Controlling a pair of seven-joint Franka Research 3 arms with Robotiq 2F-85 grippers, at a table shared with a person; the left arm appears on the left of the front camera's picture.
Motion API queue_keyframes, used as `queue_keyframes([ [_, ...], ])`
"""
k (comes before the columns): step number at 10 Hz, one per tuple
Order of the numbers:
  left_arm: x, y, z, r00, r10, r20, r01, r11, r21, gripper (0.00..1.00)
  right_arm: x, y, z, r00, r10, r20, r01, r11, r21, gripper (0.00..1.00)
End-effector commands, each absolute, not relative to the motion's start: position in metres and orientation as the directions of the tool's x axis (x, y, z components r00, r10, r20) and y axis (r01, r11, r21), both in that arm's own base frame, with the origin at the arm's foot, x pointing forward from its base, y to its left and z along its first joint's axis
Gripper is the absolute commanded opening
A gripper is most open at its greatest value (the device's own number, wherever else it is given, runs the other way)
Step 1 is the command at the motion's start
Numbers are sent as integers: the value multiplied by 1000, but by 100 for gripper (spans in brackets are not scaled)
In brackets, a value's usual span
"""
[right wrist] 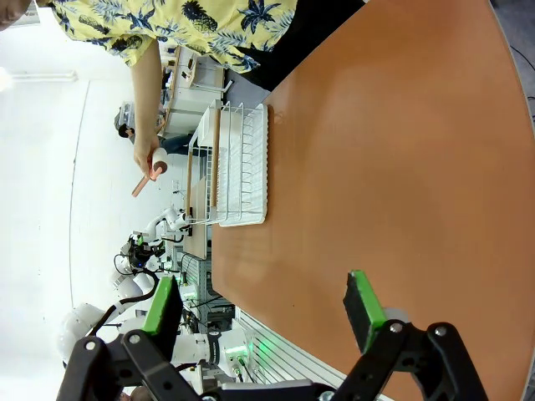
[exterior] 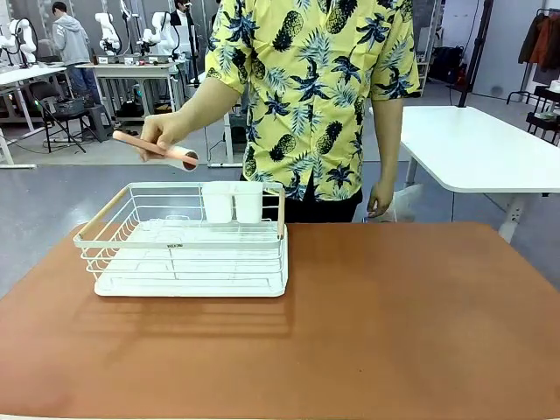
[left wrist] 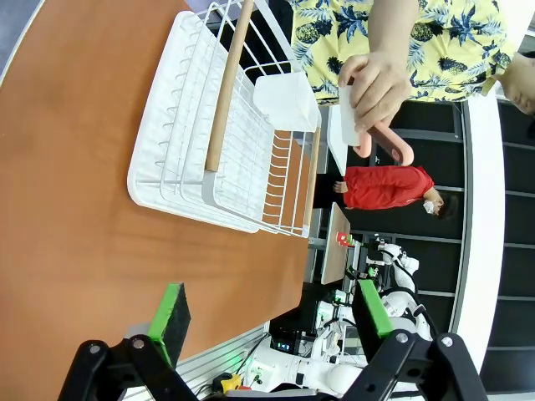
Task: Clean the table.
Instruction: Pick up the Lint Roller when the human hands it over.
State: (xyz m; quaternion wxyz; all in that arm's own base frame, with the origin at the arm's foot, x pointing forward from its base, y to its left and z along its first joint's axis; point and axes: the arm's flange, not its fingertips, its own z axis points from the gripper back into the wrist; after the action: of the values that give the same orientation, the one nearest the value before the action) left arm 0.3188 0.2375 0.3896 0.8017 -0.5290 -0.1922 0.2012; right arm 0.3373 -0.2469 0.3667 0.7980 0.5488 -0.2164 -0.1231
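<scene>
Left gripper point(left wrist: 272, 316) and right gripper point(right wrist: 261, 307) hang above the table point(exterior: 394, 324), jaws wide and empty, its top stretching ahead of both; a hand point(exterior: 163, 131) holds a roller point(exterior: 185, 158) by the rack point(exterior: 188, 262)

A grey floor point(exterior: 52, 192) spreads behind. At the right stands a white-topped table point(exterior: 472, 149) on metal legs point(exterior: 514, 214). Far left are 2 white desks point(exterior: 131, 66), a person in a grey hoodie point(exterior: 70, 39) beside them and a black chair point(exterior: 54, 107) near. Coats point(exterior: 544, 39) hang at top right.
</scene>
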Motion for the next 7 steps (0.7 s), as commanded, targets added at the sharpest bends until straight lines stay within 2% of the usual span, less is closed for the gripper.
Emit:
queue_keyframes([
  [1, 318, 239, 390, 842, 531, 97, -116, 353, -928, 100, 337, -246, 369, 873, -441, 208, -37, 365, 930, 100],
  [5, 319, 237, 390, 845, 526, 95, -119, 359, -926, 100, 337, -246, 369, 873, -441, 208, -37, 365, 930, 100],
  [6, 335, 229, 398, 820, 561, 112, -178, 436, -882, 100, 337, -246, 369, 873, -441, 208, -37, 365, 930, 100],
  [7, 344, 217, 420, 819, 563, 111, -183, 439, -880, 100, 337, -246, 369, 873, -441, 208, -37, 365, 930, 100],
])
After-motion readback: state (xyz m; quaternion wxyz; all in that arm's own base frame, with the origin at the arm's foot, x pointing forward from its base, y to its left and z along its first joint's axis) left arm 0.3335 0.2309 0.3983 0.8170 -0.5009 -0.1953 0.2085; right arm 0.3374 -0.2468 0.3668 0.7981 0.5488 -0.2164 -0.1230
